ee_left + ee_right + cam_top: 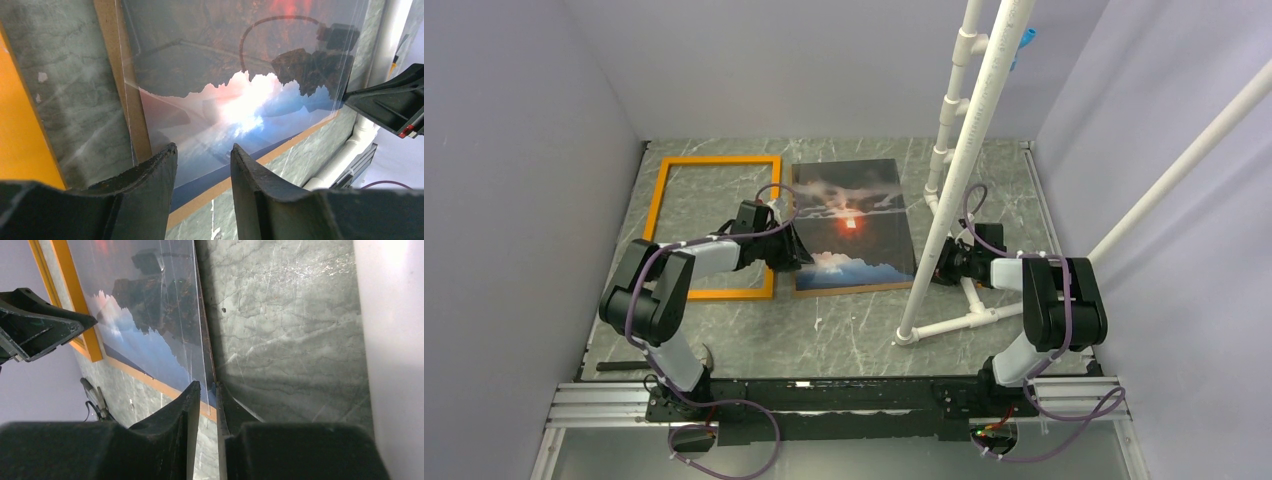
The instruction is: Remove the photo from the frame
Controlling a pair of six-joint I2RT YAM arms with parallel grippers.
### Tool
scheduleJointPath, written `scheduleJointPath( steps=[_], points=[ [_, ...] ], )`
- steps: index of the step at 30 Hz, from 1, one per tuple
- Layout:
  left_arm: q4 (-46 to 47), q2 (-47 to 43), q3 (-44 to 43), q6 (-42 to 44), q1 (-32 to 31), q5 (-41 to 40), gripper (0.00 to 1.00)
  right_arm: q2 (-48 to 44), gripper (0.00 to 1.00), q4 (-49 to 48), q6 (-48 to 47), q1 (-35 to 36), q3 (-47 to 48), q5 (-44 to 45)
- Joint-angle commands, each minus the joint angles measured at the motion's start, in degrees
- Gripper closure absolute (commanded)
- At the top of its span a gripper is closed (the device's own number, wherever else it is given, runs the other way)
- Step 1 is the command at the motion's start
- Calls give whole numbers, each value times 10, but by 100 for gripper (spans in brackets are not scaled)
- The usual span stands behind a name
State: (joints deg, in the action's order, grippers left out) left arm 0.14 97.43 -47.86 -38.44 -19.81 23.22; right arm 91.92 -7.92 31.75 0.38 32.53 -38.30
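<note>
The photo [849, 225], a dark landscape with a red sun, lies on a brown backing board [135, 115] under a clear sheet, right of the empty orange frame [714, 225]. My left gripper [796, 255] is open over the photo's near left corner [204, 150], holding nothing. My right gripper [939, 265] is at the photo's near right edge; its jaws [206, 387] are almost together with that edge between them. The photo [240, 105] and frame [20, 130] show in the left wrist view. The right wrist view also shows the photo [145, 320] and frame [75, 300].
A white PVC pipe stand [954, 190] rises right of the photo, and its base [969, 320] lies on the table by my right arm. A thin dark tool [619, 367] lies at the front left. Grey walls close in on three sides.
</note>
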Motion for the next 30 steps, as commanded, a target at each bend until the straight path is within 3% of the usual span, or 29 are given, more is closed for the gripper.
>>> scheduleJointPath(
  steps=[1, 7, 21, 25, 30],
  points=[
    [28, 9, 32, -8, 2, -13, 52, -10, 81, -28, 0, -1, -5, -19],
    [35, 15, 38, -9, 2, -11, 53, -61, 80, -28, -7, -1, -24, -18],
    [53, 7, 63, -13, 1, -18, 55, -30, 85, -121, 50, -1, -49, -63],
    [49, 2, 66, -8, 2, -25, 55, -31, 97, -132, 54, -1, -58, -64],
    [40, -1, 62, -2, 1, -33, 55, -72, 99, -118, 51, -1, -64, -63]
  ],
)
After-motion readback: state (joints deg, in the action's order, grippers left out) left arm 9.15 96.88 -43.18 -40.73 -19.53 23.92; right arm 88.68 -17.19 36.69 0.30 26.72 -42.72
